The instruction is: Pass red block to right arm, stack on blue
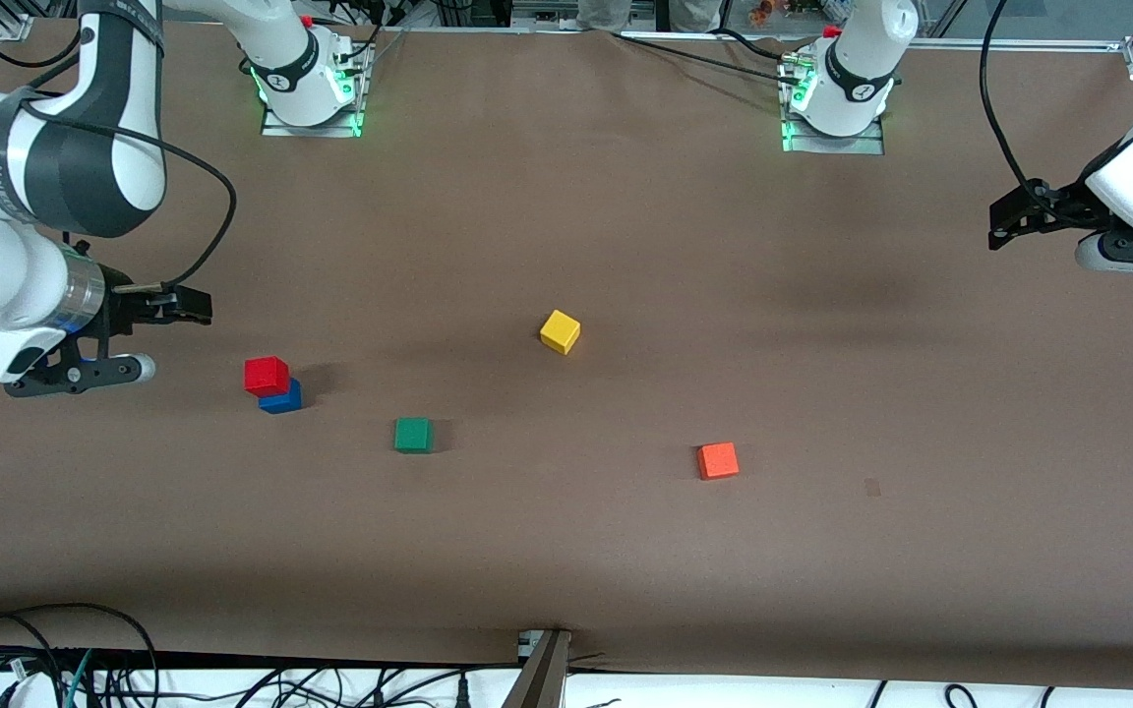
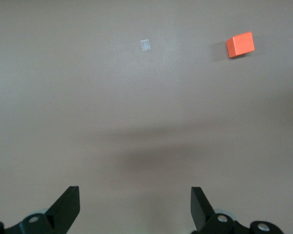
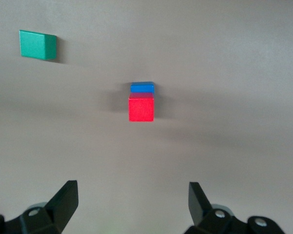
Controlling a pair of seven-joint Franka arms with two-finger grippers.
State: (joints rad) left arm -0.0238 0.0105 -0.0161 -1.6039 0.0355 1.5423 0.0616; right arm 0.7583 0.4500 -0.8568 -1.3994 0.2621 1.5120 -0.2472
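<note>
The red block [image 1: 267,376] sits on top of the blue cube [image 1: 281,398] toward the right arm's end of the table. Both show in the right wrist view, red [image 3: 141,108] over blue [image 3: 142,87]. My right gripper [image 1: 195,307] is open and empty, held beside the stack toward the right arm's end and apart from it; its jaws [image 3: 133,195] frame bare table. My left gripper [image 1: 997,228] is open and empty above the left arm's end of the table, with only bare table between its jaws [image 2: 135,200].
A green cube [image 1: 413,435] lies nearer the front camera than the stack. A yellow cube [image 1: 560,331] sits mid-table. An orange-red cube [image 1: 718,460] lies toward the left arm's end, with a small tape mark [image 1: 872,487] beside it.
</note>
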